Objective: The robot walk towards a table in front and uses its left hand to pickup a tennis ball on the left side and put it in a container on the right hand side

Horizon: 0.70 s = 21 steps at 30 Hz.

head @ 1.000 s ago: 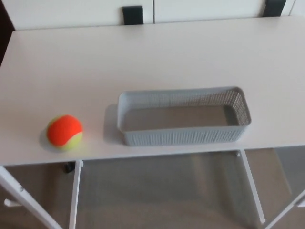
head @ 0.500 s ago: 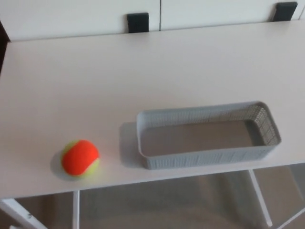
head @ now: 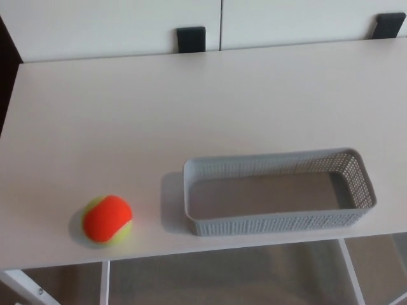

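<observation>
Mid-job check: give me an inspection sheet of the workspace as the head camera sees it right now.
Surface: white table, holding only the job's two things.
Job's things: orange-and-yellow tennis ball on the left near the front edge; empty grey mesh basket to its right, not touching it.
Clutter: nothing seen.
Hands: neither in view.
Cables: nothing seen.
Surroundings: white panels behind the table, two black blocks at its far edge, grey floor below.
</observation>
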Available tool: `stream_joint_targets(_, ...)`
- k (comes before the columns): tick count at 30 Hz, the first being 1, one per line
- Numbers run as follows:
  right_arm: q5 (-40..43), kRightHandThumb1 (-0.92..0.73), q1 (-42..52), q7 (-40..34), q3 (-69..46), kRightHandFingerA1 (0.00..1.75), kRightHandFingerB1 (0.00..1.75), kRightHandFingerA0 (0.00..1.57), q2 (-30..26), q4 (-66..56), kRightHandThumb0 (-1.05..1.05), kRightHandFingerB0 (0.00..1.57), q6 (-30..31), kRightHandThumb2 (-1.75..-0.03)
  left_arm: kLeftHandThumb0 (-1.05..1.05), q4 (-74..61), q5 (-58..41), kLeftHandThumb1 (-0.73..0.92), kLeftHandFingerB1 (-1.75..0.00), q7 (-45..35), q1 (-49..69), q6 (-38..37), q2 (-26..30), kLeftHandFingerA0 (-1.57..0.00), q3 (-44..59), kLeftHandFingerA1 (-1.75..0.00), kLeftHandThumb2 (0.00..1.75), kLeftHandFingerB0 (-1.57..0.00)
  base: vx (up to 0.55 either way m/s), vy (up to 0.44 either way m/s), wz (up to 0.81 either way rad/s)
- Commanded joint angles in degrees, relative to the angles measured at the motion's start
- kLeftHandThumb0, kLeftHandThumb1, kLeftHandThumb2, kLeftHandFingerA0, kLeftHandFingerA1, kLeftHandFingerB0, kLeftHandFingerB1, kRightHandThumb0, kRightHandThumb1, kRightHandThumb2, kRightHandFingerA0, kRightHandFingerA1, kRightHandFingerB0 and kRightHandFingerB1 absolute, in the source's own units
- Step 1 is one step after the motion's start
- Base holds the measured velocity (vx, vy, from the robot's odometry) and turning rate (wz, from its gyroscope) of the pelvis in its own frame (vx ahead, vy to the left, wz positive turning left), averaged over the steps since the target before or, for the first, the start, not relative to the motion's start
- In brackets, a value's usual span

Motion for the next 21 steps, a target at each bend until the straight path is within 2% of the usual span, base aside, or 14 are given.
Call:
stream_joint_targets(1, -0.64, -0.41, 0.99, -1.22, 0.24, 0.6, 0.52, 0.66, -0.65, -1.46, -0.39, 0.46, 0.86, -0.7, -0.2, -2.07, 4.06, 0.55, -0.36, -2.15, 1.63, -2.18, 2.35, -0.61, -3.87, -0.45, 0.56, -0.36, 0.0, 0.0, 0.0)
stream_joint_targets(3, -0.47, -0.41, 0.53, -0.94, 0.13, 0.61, 0.52, 0.65, -0.42, 0.59, -0.39, 0.46, 0.01, -0.7, -0.31, -12.39, 6.32, 0.47, -0.41, -9.77, 6.32, -3.25, 4.0, -0.59, -9.55, -0.49, 0.64, -0.38, 0.0, 0.0, 0.0)
stream_joint_targets(4, -0.41, -0.52, 1.25, -0.7, 0.0, 0.52, 0.44, 0.7, -0.71, 0.68, -0.3, 0.51, -0.05, -0.55, -0.31, -20.42, 5.92, 0.46, -0.4, -10.71, 10.73, -1.82, 4.13, -0.57, -11.46, -0.47, 0.63, -0.4, 0.0, 0.0, 0.0)
stream_joint_targets(5, -0.41, -0.52, 1.32, -0.67, -0.02, 0.52, 0.44, 0.7, -0.75, 0.73, -0.3, 0.51, -0.09, -0.55, -0.31, -21.91, 5.7, 0.46, -0.4, -10.73, 11.47, -1.3, 4.27, -0.57, -11.87, -0.47, 0.63, -0.4, 0.0, 0.0, 0.0)
stream_joint_targets(6, -0.93, -0.42, 1.66, -0.47, 0.35, 0.62, 0.53, 0.66, -1.19, -0.07, -0.4, 0.47, -0.89, -0.72, -0.36, -37.22, -2.22, 0.43, -0.34, -19.27, 18.5, -0.15, 4.79, -0.58, -13.5, -0.42, 0.53, -0.39, 0.0, 0.0, 0.0)
stream_joint_targets(8, -2.14, -0.41, 0.66, -1.16, 1.12, 0.64, 0.54, 0.67, -1.71, -0.08, -0.42, 0.47, -1.35, -0.73, -0.45, -56.54, -12.95, 0.45, -0.33, -27.7, 26.04, -3.85, 5.99, -0.56, -16.26, -0.4, 0.54, -0.35, 0.0, 0.0, 0.0)
stream_joint_targets(11, -0.78, -0.41, -1.41, -0.44, 0.52, 0.64, 0.53, 0.67, -1.47, 1.24, -0.4, 0.47, 1.55, -0.72, -0.5, -82.38, -17.81, 0.47, -0.32, -21.4, 34.61, -8.05, 8.18, -0.5, -17.86, -0.37, 0.55, -0.33, 0.0, 0.0, 0.0)
stream_joint_targets(12, -0.91, -0.51, -1.73, -0.2, 0.59, 0.55, 0.45, 0.67, -1.79, 1.91, -0.31, 0.51, 1.41, -0.55, -0.46, -95.74, -19.44, 0.44, -0.36, -17.4, 35.83, -12.82, 9.21, -0.28, -17.4, -0.42, 0.66, -0.18, 0.0, 0.0, 0.0)
stream_joint_targets(13, -0.98, -0.51, -1.85, -0.13, 0.64, 0.55, 0.45, 0.67, -1.93, 2.19, -0.31, 0.51, 1.31, -0.55, -0.46, -101.17, -20.11, 0.44, -0.36, -15.93, 36.31, -14.56, 9.51, -0.28, -17.1, -0.42, 0.66, -0.18, 0.0, 0.0, 0.0)
stream_joint_targets(16, -0.8, -0.51, -1.65, 0.02, 0.6, 0.55, 0.44, 0.67, -2.01, 0.85, -0.33, 0.49, 1.45, -0.55, -0.53, -116.01, -22.2, 0.31, -0.37, -5.77, 27.22, -6.59, 8.58, -0.29, -10.7, -0.43, 0.64, -0.23, 0.0, 0.0, 0.0)
stream_joint_targets(17, -1.16, -0.4, -1.8, -0.66, 0.76, 0.63, 0.53, 0.67, -2.0, 0.88, -0.4, 0.47, 1.91, -0.71, -0.51, -117.47, -21.57, 0.36, -0.29, -3.76, 24.0, -4.98, 7.81, -0.28, -9.68, -0.37, 0.52, -0.25, 0.0, 0.0, 0.0)
stream_joint_targets(18, -1.52, -0.4, -2.03, -1.45, 0.9, 0.63, 0.53, 0.67, -1.96, 1.11, -0.4, 0.47, 2.41, -0.71, -0.51, -117.94, -20.68, 0.36, -0.29, -2.33, 21.06, -4.08, 6.93, -0.28, -9.12, -0.37, 0.52, -0.25, 0.0, 0.0, 0.0)
stream_joint_targets(19, -1.88, -0.53, -2.0, -1.62, 1.12, 0.54, 0.44, 0.69, -2.02, 1.46, -0.3, 0.52, 2.07, -0.55, -0.24, -115.84, -17.96, 0.15, -0.5, -1.85, 18.98, -5.81, 4.86, -0.07, -8.73, -0.51, 0.78, -0.07, 0.0, 0.0, 0.0)
stream_joint_targets(21, -2.23, -0.52, -1.46, -1.06, 1.44, 0.54, 0.45, 0.65, -2.14, 2.13, -0.31, 0.53, 0.38, -0.55, -0.24, -111.09, -10.75, 0.25, -0.5, -0.75, 15.68, -9.02, 0.25, -0.06, -8.38, -0.5, 0.82, -0.06, 0.0, 0.0, 0.0)
